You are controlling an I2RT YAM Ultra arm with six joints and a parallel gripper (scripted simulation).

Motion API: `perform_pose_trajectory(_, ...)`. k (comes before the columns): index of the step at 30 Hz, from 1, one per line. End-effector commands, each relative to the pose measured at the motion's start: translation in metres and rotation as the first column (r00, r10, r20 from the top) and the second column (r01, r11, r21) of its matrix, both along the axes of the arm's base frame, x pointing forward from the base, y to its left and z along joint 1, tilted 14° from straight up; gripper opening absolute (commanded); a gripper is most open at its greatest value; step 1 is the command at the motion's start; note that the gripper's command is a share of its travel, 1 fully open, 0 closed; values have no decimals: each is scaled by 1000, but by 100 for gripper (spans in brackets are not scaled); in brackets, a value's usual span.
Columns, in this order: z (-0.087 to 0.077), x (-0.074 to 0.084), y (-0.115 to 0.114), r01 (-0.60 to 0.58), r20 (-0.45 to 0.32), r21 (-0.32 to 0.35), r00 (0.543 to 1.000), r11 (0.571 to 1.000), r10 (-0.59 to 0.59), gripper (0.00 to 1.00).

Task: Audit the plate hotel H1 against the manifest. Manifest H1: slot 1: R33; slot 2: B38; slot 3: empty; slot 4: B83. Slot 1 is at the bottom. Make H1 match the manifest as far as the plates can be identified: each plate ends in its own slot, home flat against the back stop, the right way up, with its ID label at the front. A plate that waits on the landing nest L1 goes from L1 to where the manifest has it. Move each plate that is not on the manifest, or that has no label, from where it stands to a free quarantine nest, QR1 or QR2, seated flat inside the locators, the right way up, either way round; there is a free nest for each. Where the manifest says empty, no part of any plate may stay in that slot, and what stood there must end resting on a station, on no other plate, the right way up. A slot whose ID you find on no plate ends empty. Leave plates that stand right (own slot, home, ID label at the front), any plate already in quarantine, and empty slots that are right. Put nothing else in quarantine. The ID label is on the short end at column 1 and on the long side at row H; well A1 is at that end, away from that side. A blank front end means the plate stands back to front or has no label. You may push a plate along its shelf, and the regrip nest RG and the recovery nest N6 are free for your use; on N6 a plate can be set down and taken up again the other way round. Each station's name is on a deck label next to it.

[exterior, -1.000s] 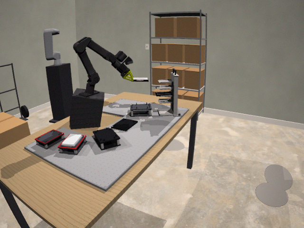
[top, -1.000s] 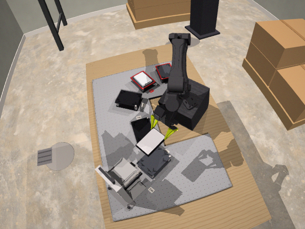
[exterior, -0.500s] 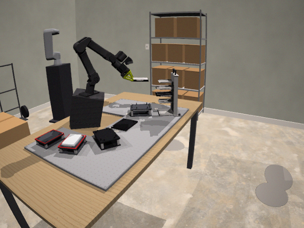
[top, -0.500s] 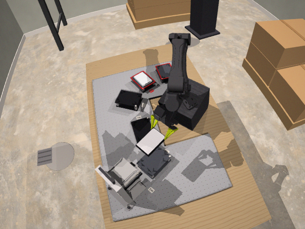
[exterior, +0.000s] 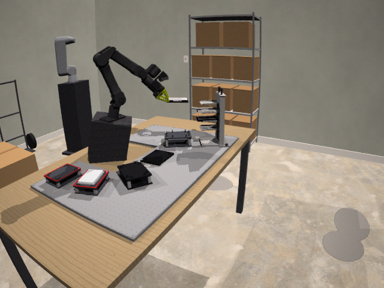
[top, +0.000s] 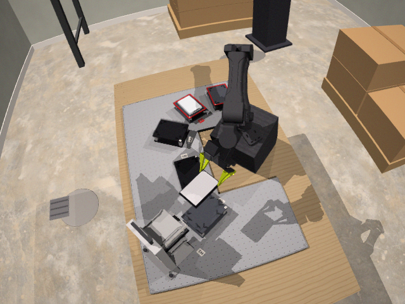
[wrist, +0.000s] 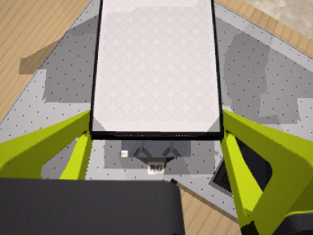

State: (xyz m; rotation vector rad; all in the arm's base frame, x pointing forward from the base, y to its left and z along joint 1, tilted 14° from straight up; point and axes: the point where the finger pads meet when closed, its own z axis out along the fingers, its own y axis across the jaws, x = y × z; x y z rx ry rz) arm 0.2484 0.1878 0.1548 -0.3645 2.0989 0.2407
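Note:
My gripper (top: 213, 170) (exterior: 164, 96) (wrist: 156, 117) is shut on a white well plate (top: 199, 188) (exterior: 178, 99) (wrist: 156, 64), gripping its near short end across the width. It holds the plate level, high in the air over the black regrip nest RG (top: 205, 216) (exterior: 177, 138) (wrist: 156, 150). The plate's far end points toward the plate hotel H1 (top: 162, 234) (exterior: 221, 117), a grey tower at the mat's edge, a short way off. Plates lie on some of its shelves; I cannot read any labels. The held plate's near end shows no readable label.
Two red-rimmed quarantine nests stand by the arm's base: one (top: 189, 105) (exterior: 91, 179) holds a white plate, the other (top: 217, 93) (exterior: 62, 173) looks dark. A black raised nest (top: 170, 132) (exterior: 135, 174) and a flat black nest (top: 186, 168) (exterior: 157, 156) lie between them and RG.

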Motion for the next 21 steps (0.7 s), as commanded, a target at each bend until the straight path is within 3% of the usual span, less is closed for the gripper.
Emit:
perform_pose_trajectory(1,14,8,5,4,24,24,1000,1000,-5,86)
perform_pose_trajectory(21,18,25,11,3,25,24,1000,1000,-4,86)
